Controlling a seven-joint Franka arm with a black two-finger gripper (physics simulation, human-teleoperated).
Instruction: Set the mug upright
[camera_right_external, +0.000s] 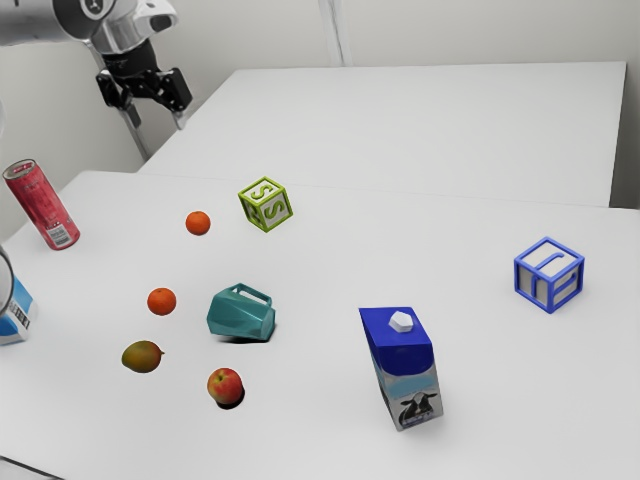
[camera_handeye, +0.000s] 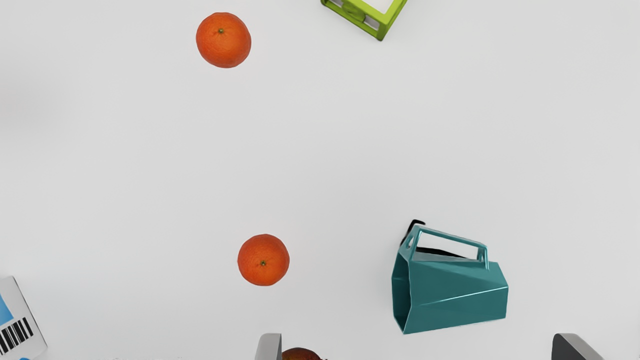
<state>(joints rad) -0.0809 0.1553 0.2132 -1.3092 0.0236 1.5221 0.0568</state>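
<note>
The teal mug (camera_right_external: 241, 314) lies on its side on the white table, its handle turned upward and toward the table's far side. In the wrist view the mug (camera_handeye: 455, 292) has its dark open mouth facing the nearer orange and its base pointing away from it. High over the table, at the exterior view's upper left, hangs my black gripper (camera_right_external: 155, 112), well apart from the mug. Seen from the wrist, the gripper (camera_handeye: 417, 347) is open, its two fingertips wide apart with no object held between them.
Around the mug are an orange (camera_right_external: 161, 301), a mango (camera_right_external: 142, 356), an apple (camera_right_external: 225, 386) and a green block (camera_right_external: 265, 204). Another orange (camera_right_external: 198, 223), a red can (camera_right_external: 42, 205), a milk carton (camera_right_external: 402, 365), a blue block (camera_right_external: 548, 274) and a blue-white carton (camera_right_external: 14, 312) stand farther off.
</note>
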